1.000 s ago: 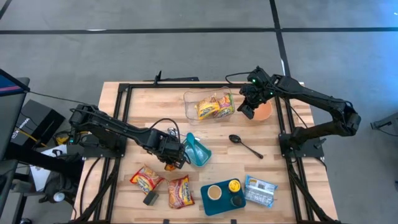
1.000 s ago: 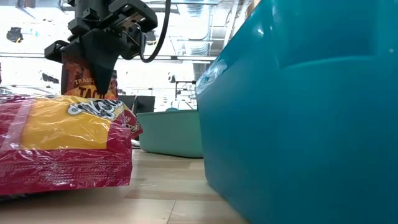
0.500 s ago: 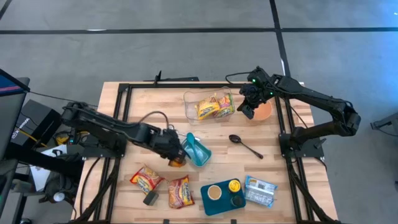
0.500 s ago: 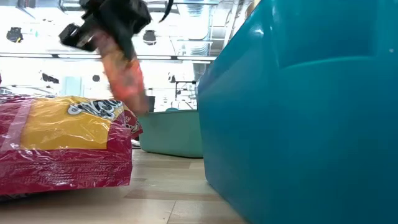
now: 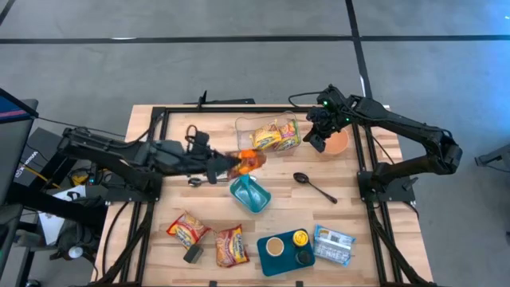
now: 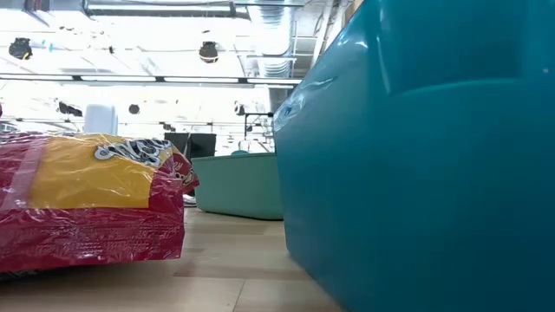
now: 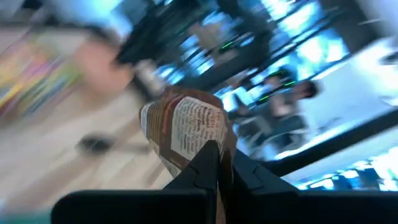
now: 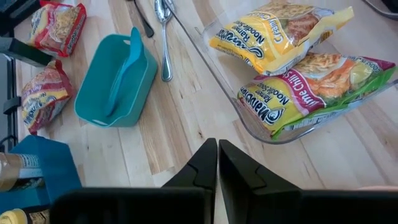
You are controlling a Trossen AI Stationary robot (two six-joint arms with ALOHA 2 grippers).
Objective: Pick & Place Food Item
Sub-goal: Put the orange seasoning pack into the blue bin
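Pinching an orange-brown snack bag (image 5: 248, 162), the left gripper (image 5: 231, 167) now hangs in the air just short of the clear tub (image 5: 242, 135), its fingers pressed tight on the bag's top end, as the left wrist view shows (image 7: 186, 137). A second ago that gripper stood low beside the teal scoop (image 5: 251, 194) with the bag hanging under it; since then the arm has swung up and away from the scoop toward the far side of the table, and it has dropped out of the low view altogether, where only a red-and-yellow noodle pack (image 6: 87, 204) and the teal tray (image 6: 416, 156) show. So the pick is done and the carry is well along; what remains, I judge, is to bring the bag over the tub's rim and let go.

Two noodle packs (image 8: 292, 56) already lie in the tub, so the bag should land on or beside them. More packs (image 5: 209, 237) wait on the near side of the table.

The right gripper (image 5: 319, 135) hangs just right of the tub near the orange bowl (image 5: 340, 143), fingers pressed together and empty, unmoved over the last second.
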